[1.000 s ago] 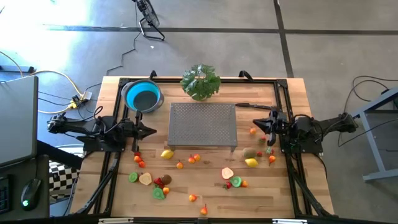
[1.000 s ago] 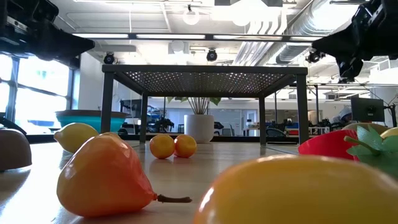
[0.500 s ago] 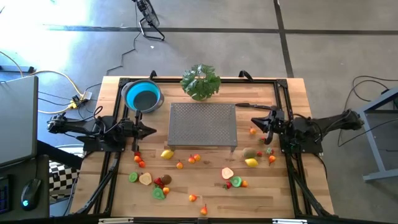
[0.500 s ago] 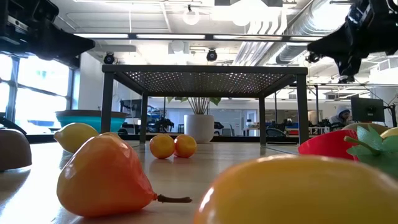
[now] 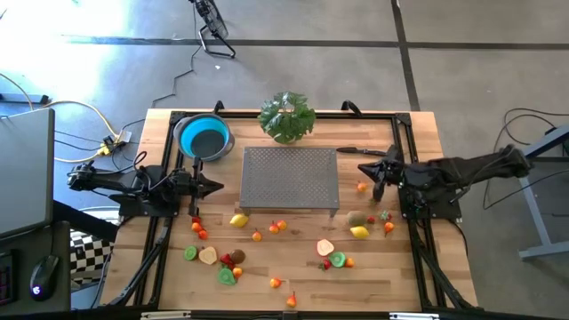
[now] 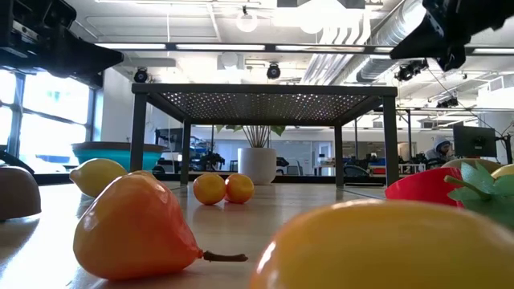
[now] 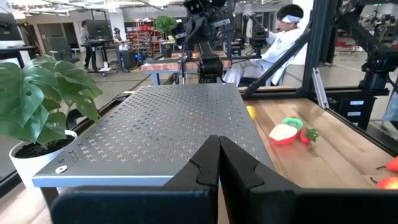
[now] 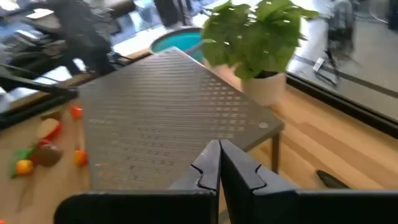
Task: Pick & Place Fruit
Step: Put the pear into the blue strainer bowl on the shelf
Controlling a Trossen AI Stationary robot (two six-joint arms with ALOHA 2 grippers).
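Small toy fruits lie scattered on the near half of the wooden table: a lemon (image 5: 238, 220), orange pieces (image 5: 276, 227), a brown kiwi (image 5: 355, 217), another lemon (image 5: 359, 232), green (image 5: 190, 253) and cream (image 5: 208, 256) slices. A small orange piece (image 5: 362, 187) lies just below my right gripper (image 5: 363, 169), which hovers shut by the right end of the mesh stand (image 5: 290, 178); its fingers meet in the right wrist view (image 8: 219, 144). My left gripper (image 5: 213, 187) waits shut at the stand's left end, fingers together (image 7: 219, 138). The blue bowl (image 5: 204, 136) sits at the far left.
A potted leafy plant (image 5: 286, 116) stands at the far edge behind the stand. A black-handled knife (image 5: 360, 150) lies far right of the stand. Black frame rails (image 5: 409, 133) run along the table's sides. People sit in the room beyond (image 7: 283, 37).
My right gripper has risen and shifted a little toward the far edge and the mesh stand, staying shut. The fruit and my left arm have not moved.
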